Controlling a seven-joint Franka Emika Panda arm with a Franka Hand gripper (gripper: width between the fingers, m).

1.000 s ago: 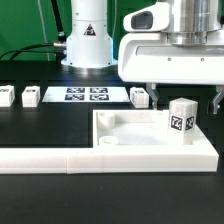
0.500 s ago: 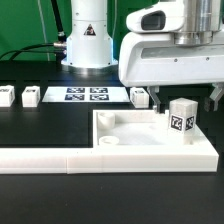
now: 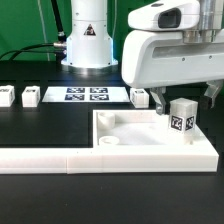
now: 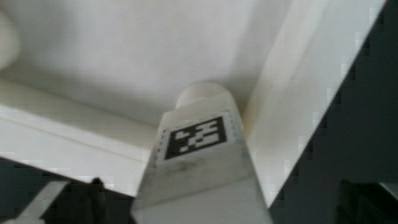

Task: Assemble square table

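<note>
Black surface [image 3: 40,130] holds the tabletop [image 3: 150,155], with one leg [image 3: 181,120] upright in its corner at the exterior view's right. Your gripper [image 3: 181,97] hangs above it, wide open and empty. Come down off-centre and a finger could topple the leg. Only the wrist view shows the leg tight against the rim [image 4: 294,80]; only the exterior view shows the spare legs [image 3: 30,97].

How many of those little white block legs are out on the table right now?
4 legs: one stands in the tabletop corner, one sits just beyond the marker board toward the exterior view's right, two at its far left. Others may be hidden.
</note>
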